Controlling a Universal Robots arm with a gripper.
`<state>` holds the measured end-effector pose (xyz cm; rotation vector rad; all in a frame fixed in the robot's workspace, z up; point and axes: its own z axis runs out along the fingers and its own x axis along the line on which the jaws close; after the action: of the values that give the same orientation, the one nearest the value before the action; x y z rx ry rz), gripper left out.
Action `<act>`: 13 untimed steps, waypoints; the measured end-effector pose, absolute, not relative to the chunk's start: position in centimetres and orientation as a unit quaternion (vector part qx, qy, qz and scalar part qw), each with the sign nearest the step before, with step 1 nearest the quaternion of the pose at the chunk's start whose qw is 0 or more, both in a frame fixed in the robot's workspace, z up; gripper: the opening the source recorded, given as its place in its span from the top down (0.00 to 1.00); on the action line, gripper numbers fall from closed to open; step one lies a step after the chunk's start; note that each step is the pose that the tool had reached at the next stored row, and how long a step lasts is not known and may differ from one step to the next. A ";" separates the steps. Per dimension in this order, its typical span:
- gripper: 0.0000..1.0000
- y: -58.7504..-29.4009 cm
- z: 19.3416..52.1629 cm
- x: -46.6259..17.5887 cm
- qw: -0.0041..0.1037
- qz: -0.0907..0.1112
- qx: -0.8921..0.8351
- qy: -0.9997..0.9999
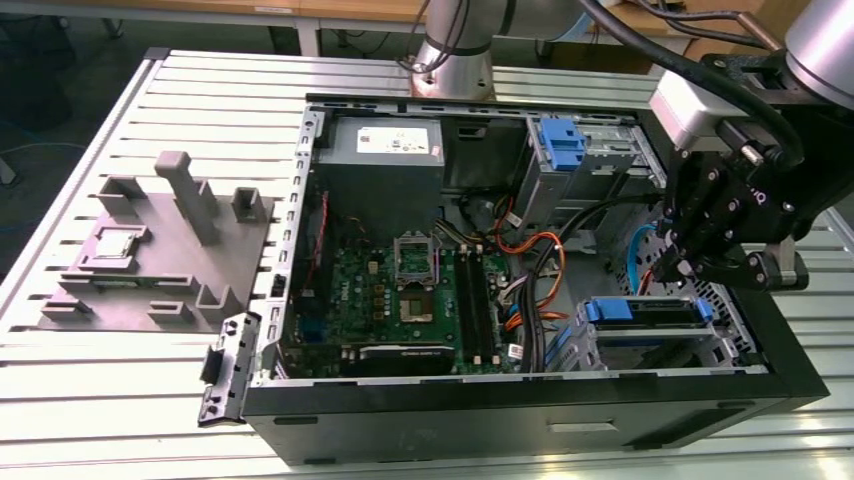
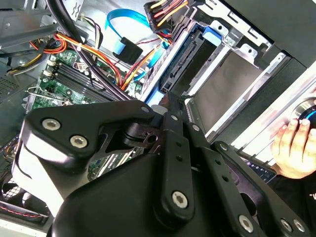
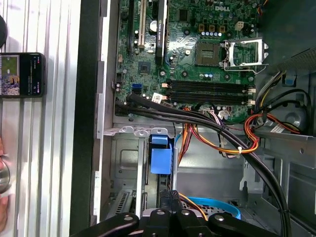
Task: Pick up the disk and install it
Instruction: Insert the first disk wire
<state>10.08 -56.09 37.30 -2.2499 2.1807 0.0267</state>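
One computer case [image 1: 534,420] lay open. One disk [image 1: 645,312] sat in a drive bay at one inside corner of the case, with blue rails on it. Its grey body showed in the second wrist view. One gripper [image 1: 667,268] hovered just by that bay, fingers together and holding nothing. One blue latch [image 1: 561,140] stood at the adjacent inside corner. Outside the case were one grey fixture [image 1: 160,240], one hand [image 2: 296,143] and one phone [image 3: 22,74].

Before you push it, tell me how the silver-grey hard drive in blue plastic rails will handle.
The silver-grey hard drive in blue plastic rails looks rigid, a flat metal slab, likely dense for its size. Standing on edge in the metal bay, it should slide rather than tip or roll.
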 end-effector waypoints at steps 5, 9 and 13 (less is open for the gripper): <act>0.90 -56.1 37.3 10.1 0.004 0.009 -0.718 0.696; 0.90 -56.1 37.3 10.1 0.004 0.008 -0.720 0.694; 0.90 -56.1 37.2 10.3 0.004 0.009 -0.736 0.677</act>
<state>10.26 -56.08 37.15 -2.3075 2.1204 0.0270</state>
